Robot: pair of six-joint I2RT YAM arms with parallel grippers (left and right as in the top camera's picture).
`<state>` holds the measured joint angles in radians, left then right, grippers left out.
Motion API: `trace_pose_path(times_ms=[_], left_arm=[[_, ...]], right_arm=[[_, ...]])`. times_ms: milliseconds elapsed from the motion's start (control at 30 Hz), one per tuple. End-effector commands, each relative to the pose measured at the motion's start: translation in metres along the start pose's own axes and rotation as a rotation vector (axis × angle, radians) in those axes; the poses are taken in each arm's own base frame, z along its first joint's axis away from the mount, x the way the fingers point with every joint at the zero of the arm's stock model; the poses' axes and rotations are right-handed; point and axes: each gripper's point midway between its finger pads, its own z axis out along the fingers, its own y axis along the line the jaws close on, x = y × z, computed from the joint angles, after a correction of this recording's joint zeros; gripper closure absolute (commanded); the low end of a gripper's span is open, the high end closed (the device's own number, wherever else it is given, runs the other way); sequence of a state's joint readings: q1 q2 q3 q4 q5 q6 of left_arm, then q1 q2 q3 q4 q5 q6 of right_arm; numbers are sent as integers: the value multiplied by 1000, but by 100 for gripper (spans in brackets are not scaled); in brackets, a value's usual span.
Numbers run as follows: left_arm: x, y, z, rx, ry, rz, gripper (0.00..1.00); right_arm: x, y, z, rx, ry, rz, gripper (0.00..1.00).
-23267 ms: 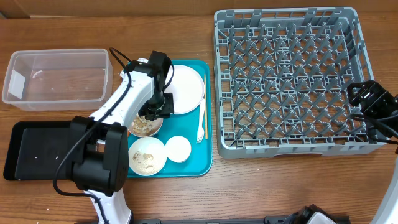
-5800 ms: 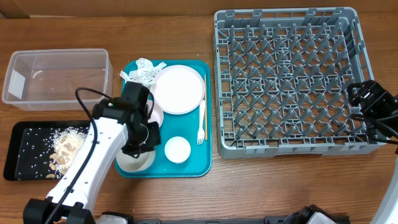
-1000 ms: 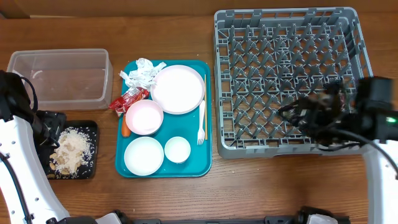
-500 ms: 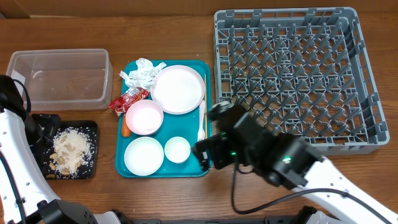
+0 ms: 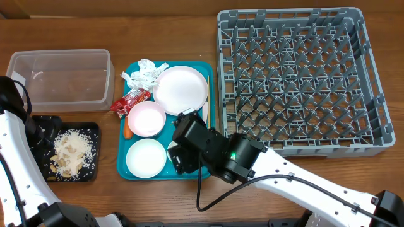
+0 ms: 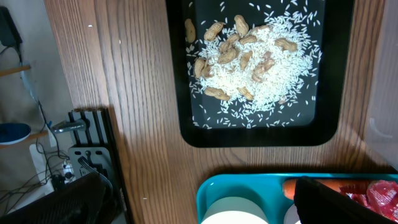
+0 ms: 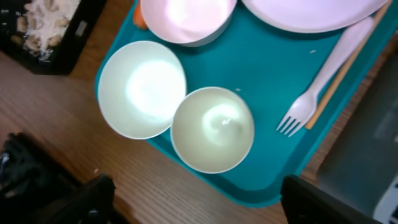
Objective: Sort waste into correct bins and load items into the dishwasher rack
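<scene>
Right wrist view: right gripper is hovering spread and empty above the small cup; closing off-centre could be tipping it against the neighbouring bowl.

Right arm: white links, black wrist housing, and a green light glowed.
Right cable: thin, black, looped.
Left arm: white shell, black joint, black cable.
Right gripper: dark, blurred fingers.
</scene>
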<state>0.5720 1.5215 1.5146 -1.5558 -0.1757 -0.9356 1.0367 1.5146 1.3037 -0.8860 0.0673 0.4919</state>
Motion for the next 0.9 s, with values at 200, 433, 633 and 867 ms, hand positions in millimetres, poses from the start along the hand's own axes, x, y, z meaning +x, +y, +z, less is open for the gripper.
trace_pose_path(times_ms=[200,433,633,867], left_arm=[[-4,1,-2,-4,-15,11,0],[-4,1,-2,-4,-15,11,0],[-4,1,-2,-4,-15,11,0],[-4,1,-2,-4,-15,11,0]], right_arm=[[-26,-3,34,72,-84,162,28],[-21,-42,42,216,-61,245,32],[-10,-33,59,173,10,247,36],[-11,-19,49,111,9,236,39]])
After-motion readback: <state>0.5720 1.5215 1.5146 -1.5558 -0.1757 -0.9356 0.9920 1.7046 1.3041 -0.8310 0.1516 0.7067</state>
